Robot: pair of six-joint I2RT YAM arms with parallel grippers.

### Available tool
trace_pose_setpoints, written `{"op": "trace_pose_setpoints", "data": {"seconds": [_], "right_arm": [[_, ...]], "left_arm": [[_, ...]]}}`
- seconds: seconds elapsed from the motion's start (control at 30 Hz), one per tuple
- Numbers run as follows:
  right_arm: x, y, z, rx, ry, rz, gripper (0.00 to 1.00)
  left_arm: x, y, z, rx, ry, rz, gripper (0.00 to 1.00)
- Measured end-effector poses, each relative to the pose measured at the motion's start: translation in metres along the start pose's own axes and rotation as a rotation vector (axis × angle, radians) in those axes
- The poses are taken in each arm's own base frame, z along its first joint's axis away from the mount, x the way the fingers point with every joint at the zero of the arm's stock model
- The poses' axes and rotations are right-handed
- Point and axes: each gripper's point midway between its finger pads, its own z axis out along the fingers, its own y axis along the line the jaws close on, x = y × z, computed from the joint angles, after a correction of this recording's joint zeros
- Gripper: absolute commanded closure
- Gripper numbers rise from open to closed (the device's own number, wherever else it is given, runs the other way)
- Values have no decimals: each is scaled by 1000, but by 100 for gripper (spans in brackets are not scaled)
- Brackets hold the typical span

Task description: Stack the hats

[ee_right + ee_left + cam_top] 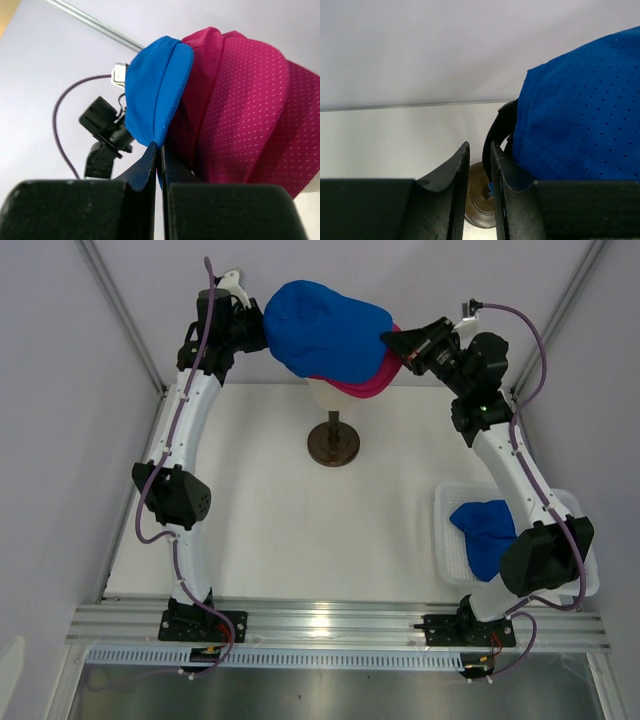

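A royal blue cap (325, 330) lies over a magenta-pink cap (368, 385) on the cream mannequin head (325, 395). My right gripper (392, 345) is shut on the blue cap's brim (155, 95), with the pink cap (240, 100) right beside it; its jaws (160, 145) pinch the brim edge. My left gripper (262, 332) is at the back of the blue cap (580, 110). Its jaws (479, 145) stand slightly apart, and the cap's black back strap (500, 127) runs along the inner side of the right finger. A second blue cap (485, 530) lies in the basket.
The mannequin head stands on a dark round stand (333, 445), which also shows in the left wrist view (477, 200), at the back middle of the white table. A white mesh basket (445, 540) sits at the right near my right arm. Grey walls close in both sides.
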Motion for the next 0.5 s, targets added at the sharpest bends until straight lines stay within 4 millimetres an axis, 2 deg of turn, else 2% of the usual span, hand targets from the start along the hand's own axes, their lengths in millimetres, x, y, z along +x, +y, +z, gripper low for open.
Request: {"op": "trace_pose_setpoints", "data": {"seconds": [0.3,0.4,0.5], "right_arm": [[-10,23,-2,-64,-54,150,100],[-11,29,-2,-59,-83,177,100],[-11,38,-4,-58,-120,196,100]], "left_arm": [[3,4,-7,-16,25,14,73],[-3,4,-18,-19,20,18,73],[-19,5,-34,-24,-12,23,73]]}}
